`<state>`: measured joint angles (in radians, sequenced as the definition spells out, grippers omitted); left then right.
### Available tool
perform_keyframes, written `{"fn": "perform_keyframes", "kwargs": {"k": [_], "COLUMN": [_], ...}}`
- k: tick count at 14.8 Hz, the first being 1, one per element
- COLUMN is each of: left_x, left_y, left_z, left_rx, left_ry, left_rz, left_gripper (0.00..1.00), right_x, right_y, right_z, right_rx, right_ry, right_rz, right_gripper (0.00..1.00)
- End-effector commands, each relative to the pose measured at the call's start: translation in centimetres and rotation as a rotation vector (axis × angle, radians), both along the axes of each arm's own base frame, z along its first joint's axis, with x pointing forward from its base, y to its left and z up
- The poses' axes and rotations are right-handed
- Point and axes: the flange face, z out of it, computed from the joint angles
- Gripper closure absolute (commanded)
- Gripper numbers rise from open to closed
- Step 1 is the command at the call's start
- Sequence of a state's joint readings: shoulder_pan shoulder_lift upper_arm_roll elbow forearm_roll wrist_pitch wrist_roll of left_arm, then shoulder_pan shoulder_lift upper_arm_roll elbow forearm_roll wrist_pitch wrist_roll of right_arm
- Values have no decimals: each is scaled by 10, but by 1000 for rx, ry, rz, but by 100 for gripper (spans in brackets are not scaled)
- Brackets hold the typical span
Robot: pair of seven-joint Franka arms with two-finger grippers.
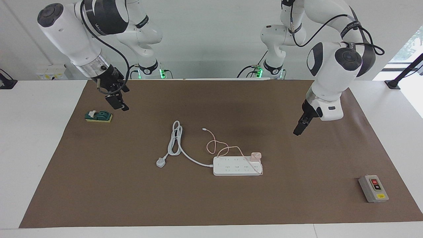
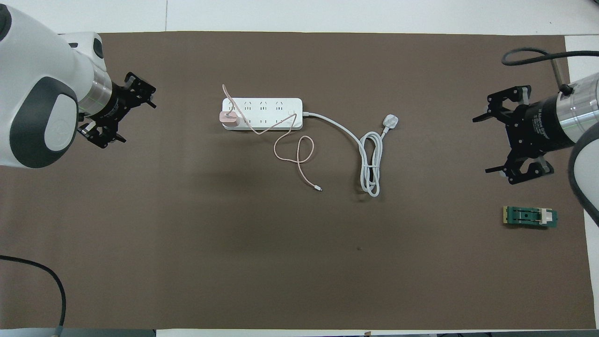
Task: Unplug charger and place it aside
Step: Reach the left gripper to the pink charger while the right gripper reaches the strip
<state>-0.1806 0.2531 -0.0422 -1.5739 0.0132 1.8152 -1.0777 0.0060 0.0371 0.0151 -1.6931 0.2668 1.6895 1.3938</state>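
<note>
Charger, a light rigid cube plugged into the strip at its left-arm end, limp cable looped nearer the robots, is best pinched by its flat sides; left gripper and right gripper hang open, empty.

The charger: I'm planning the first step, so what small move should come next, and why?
Probably bring the left gripper, open and up in the air, over the charger. It is still plugged into the strip at the end toward the left arm, and neither gripper touches it. The right gripper is moving over the mat's other end.
</note>
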Motion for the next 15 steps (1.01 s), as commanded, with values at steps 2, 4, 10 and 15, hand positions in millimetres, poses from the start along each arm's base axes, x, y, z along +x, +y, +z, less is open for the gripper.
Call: {"fn": "perform_keyframes", "kwargs": {"k": [2,4,10,15], "left_x": [29,35,46,48], "left_y": [-17,-32,-84,-90], "left_z": [-10,-27,-71,-99], "left_rx": [18,22,4,-12], "left_ry": [-13,-6,-37,-66], "left_rz": [95,148,289,412], "left_gripper": [0,0,0,0], "right_x": [52,88,137,168], "right_y": [47,77,139,184], "right_z": [-15,-35,-91,-124], "right_rx": [79,138,207,219], "right_ry": [5,-8,-38,-71], "right_rz": [0,-83,-130,-116], "right_gripper": [0,0,0,0]}}
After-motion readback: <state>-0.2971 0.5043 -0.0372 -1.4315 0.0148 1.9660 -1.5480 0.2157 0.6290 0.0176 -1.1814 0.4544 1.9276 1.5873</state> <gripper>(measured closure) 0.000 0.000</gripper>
